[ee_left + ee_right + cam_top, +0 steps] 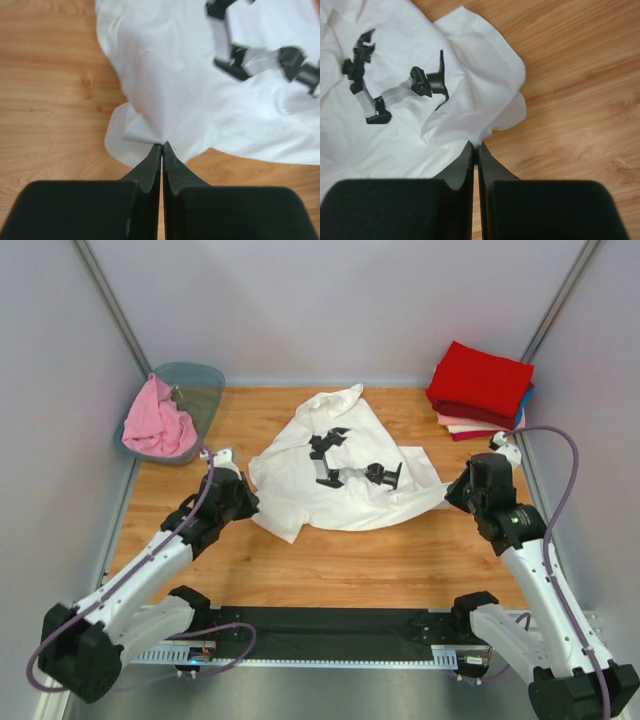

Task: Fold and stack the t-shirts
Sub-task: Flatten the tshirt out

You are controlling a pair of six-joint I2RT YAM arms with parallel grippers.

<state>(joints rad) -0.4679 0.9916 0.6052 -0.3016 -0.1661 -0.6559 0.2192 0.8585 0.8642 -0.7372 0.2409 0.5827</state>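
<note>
We have the white shirt lying crumpled mid-table, between the two arms. The left gripper is closed tight, pinching a fold at the shirt's near-left edge. The right gripper is closed the same way on the near-right edge, and the cloth bunches into both tips. We judge the shirt light, soft and floppy. It will likely sag and drag and won't keep a shape, and thin cotton may slip out of a narrow pinch, so better to hold hem corners or shoulders and pull taut before folding. A pink shirt is heaped in the tub far left. A folded stack sits far right with a red shirt on top, and blue and pale layers show under it. The black and grey shapes on the white shirt could be a print or a loose thing, we cannot say. Which part each gripper has (hem, sleeve or side) is unclear. The jaws hide how many layers are pinched. The number of shirts in the stack is unclear too.
</note>
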